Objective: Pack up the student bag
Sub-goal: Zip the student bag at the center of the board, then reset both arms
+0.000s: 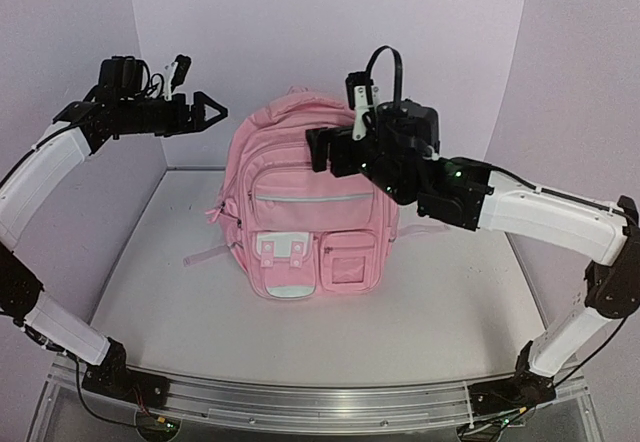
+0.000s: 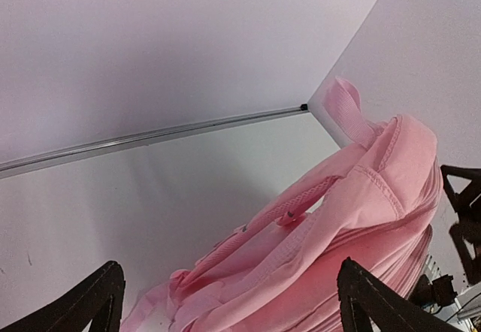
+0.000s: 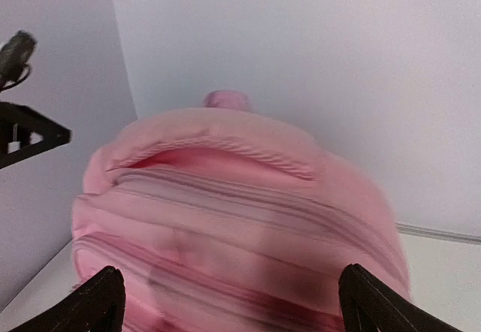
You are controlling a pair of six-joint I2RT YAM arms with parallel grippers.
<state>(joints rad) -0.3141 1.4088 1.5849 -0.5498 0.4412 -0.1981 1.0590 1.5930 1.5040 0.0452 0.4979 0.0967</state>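
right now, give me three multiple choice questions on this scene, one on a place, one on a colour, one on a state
1. Where is the student bag?
A) lying flat at the near edge
B) upright in the middle of the table
C) hanging from a hook

2. Its main colour?
A) pink
B) blue
C) black

3. Both sets of jaws are:
A) shut on a strap
B) open, gripping nothing
C) shut on a zip

Answers: 1 B, it stands on its base mid-table; 2 A, its fabric is mostly pink; 3 B, both wrist views show them spread wide.
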